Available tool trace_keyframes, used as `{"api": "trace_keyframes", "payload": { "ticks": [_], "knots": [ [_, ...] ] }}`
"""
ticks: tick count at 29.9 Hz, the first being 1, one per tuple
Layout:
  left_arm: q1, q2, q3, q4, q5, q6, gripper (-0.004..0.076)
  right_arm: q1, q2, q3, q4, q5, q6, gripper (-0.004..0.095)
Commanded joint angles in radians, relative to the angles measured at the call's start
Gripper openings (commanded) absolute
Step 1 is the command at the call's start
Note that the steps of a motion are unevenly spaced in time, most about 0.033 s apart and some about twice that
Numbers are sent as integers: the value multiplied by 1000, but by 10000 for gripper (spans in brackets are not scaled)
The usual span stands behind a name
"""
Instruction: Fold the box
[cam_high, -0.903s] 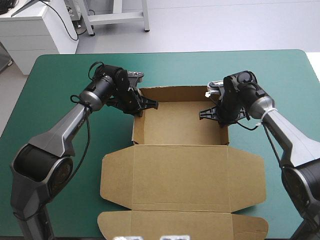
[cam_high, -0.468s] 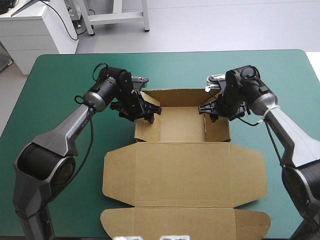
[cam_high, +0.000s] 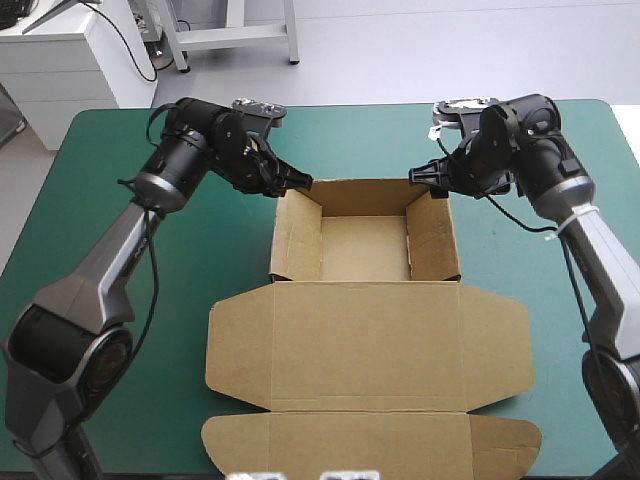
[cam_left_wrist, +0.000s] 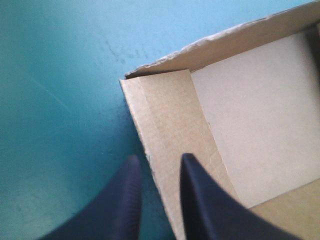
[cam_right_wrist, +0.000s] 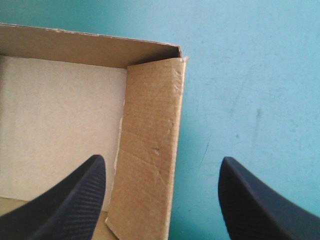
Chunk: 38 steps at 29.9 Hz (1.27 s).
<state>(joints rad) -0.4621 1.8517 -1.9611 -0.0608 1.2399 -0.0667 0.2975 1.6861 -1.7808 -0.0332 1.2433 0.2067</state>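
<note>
The brown box (cam_high: 365, 250) lies mid-table as an open tray with its far and side walls raised. Its lid (cam_high: 365, 345) lies flat toward the near edge, ending in a front flap (cam_high: 370, 445). My left gripper (cam_high: 303, 183) hovers at the tray's far left corner. In the left wrist view its gripper (cam_left_wrist: 159, 161) shows black fingers a little apart above the left wall (cam_left_wrist: 170, 115), gripping nothing. My right gripper (cam_high: 420, 178) hovers at the far right corner. In its own view this gripper (cam_right_wrist: 162, 161) stands partly open over the right wall (cam_right_wrist: 150, 130).
Teal-green cover (cam_high: 120, 250) shows to the left, right and beyond the box. The lid's side flaps (cam_high: 500, 340) spread wider than the tray. The front flap reaches close to the table's near edge.
Earlier both grippers were low inside the tray against its side walls. They have risen and drawn back to the far corners, fingers parted. The side walls now stand upright and the tray looks as wide as before.
</note>
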Motion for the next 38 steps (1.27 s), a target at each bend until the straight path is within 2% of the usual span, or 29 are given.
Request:
{"api": "trace_keyframes", "payload": {
  "ticks": [1,7,13,17,22,32,35,38],
  "knots": [
    [-5,-143,-5,1,51,40,1,-4,-91,7,-3,1,3,606],
    [-5,-332,187,5,51,42,-8,-4,-98,78,-7,-2,21,606],
    [-5,-530,450,81,41,42,-8,-4,-86,154,-7,-59,30,606],
    [-5,-672,631,84,-15,34,-8,-4,-48,185,-5,-74,25,606],
    [-5,-845,823,84,-140,21,-8,-4,22,192,-3,-74,25,606],
    [-5,-1146,1104,92,-193,21,-8,-4,102,192,81,-94,-15,600],
    [-5,-1235,1187,92,-229,21,-8,-4,117,192,86,-97,-15,519],
    [-5,-1310,1261,92,-249,21,-8,-4,119,192,81,-97,-15,276]
  ]
}}
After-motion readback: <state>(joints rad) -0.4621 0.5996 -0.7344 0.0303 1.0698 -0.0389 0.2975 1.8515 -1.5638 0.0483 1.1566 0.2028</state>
